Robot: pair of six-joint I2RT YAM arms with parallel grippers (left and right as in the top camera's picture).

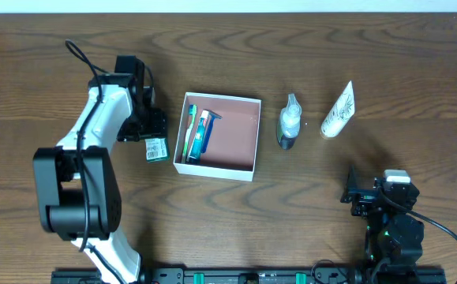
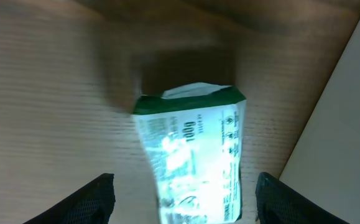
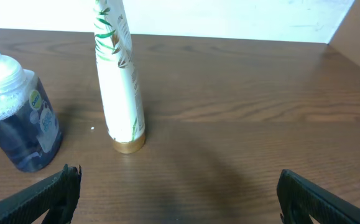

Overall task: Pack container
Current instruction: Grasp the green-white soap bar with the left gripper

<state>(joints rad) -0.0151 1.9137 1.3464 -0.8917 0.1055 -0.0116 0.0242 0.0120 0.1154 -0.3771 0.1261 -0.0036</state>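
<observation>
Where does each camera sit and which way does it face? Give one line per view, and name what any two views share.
Overhead: fixed above the table, looking straight down on the container, both arms, the left gripper and the right gripper.
Left wrist: on the left arm, looking down past its spread fingers at the green-and-white packet.
Right wrist: on the right arm, low, facing level across the table at the white tube and spray bottle; fingers show.
Shared: the overhead view also shows the packet, tube and bottle.
</observation>
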